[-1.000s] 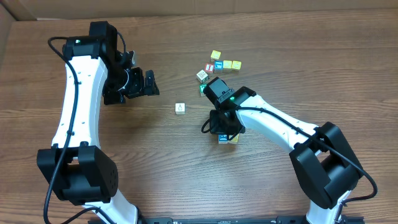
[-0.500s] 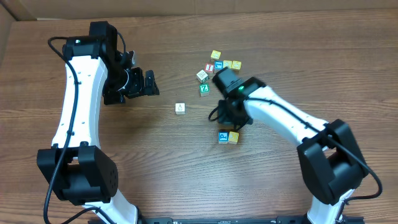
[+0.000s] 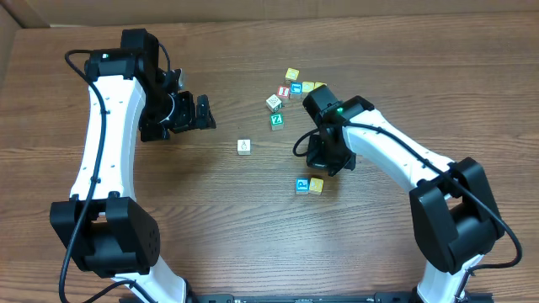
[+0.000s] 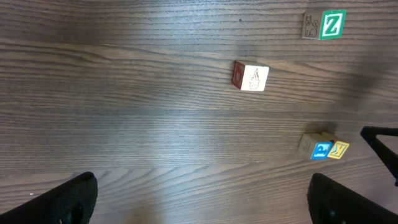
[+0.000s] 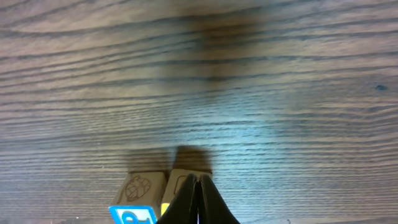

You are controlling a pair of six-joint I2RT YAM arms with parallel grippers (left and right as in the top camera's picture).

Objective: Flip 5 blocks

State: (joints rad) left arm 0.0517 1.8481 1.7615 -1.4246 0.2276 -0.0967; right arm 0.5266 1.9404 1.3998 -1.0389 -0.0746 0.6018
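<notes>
A teal-blue block (image 3: pixel 301 185) and a pale yellow block (image 3: pixel 316 184) sit side by side on the table; both show at the bottom of the right wrist view, teal-blue block (image 5: pixel 134 214) left and pale yellow block (image 5: pixel 177 185) partly behind my fingers. My right gripper (image 3: pixel 323 165) hovers just behind them, shut and holding nothing (image 5: pixel 198 186). A white block (image 3: pixel 243 146) lies alone mid-table, a green Z block (image 3: pixel 276 120) and another white block (image 3: pixel 273 102) farther back. My left gripper (image 3: pixel 204 113) hangs wide open at the left, high above the table.
A cluster at the back holds a red-and-white cube (image 3: pixel 284 92), a blue cube (image 3: pixel 296 87) and three brighter yellow cubes (image 3: pixel 291 74), (image 3: pixel 308 87). The right arm's wrist (image 3: pixel 324 101) hangs just beside that cluster. A white block and the green Z block lie between the two arms.
My right gripper has drawn back and to the right off the teal-blue and pale yellow pair, which it covered a second ago. The left arm has stayed still.
</notes>
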